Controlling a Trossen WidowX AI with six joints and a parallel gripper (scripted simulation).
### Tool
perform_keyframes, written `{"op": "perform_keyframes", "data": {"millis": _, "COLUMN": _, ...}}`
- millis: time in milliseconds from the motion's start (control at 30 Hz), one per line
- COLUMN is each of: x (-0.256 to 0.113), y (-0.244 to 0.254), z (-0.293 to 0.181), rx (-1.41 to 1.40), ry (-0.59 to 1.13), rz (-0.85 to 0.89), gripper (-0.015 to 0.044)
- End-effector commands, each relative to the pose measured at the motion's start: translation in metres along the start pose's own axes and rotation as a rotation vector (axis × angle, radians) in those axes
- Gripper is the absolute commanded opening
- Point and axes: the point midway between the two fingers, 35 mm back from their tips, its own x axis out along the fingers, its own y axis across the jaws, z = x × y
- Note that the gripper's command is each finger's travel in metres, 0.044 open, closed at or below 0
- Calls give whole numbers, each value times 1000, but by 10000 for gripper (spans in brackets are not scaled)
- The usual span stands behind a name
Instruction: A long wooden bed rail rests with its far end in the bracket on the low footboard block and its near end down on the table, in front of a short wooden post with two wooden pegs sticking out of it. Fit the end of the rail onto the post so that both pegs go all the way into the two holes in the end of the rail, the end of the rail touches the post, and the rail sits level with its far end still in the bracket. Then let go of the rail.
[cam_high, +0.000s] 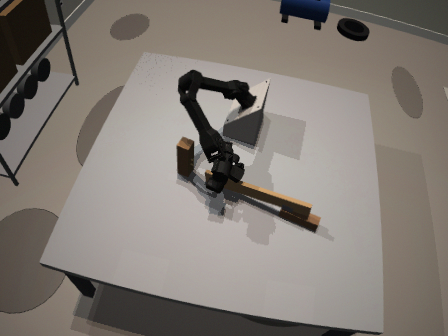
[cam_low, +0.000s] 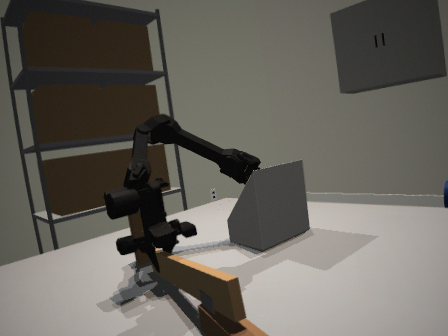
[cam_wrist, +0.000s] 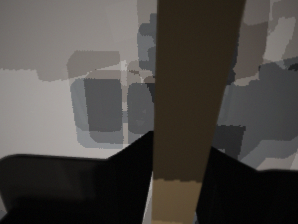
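Note:
The long wooden rail (cam_high: 270, 194) (cam_low: 200, 276) (cam_wrist: 187, 90) has its far end on the low footboard block (cam_high: 304, 221) (cam_low: 216, 321), at the grey bracket (cam_low: 206, 301). My gripper (cam_high: 223, 182) (cam_low: 158, 259) (cam_wrist: 168, 137) points down and is shut on the rail close to its near end, one finger on each side. The near end is low, at or just above the table; which of the two is hidden. The upright post (cam_high: 185, 159) (cam_low: 135, 229) stands beyond that end, with a gap between them. The pegs barely show and the rail's end holes are hidden.
The white table (cam_high: 165, 235) (cam_low: 350, 295) carries the grey slanted arm mount (cam_high: 243, 125) (cam_low: 272, 212) behind the rail. The arm reaches over from it, close beside the post. Shelving (cam_high: 37, 115) (cam_low: 90, 77) stands on the floor beyond the table.

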Motion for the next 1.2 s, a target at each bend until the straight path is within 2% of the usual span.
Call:
{"op": "perform_keyframes", "data": {"millis": 0, "x": 0, "y": 0, "z": 0, "rx": -2, "ry": 4, "rz": 0, "gripper": 0}}
{"op": "perform_keyframes", "data": {"millis": 1167, "x": -16, "y": -2, "z": 0, "rx": -2, "ry": 3, "rz": 0, "gripper": 0}}
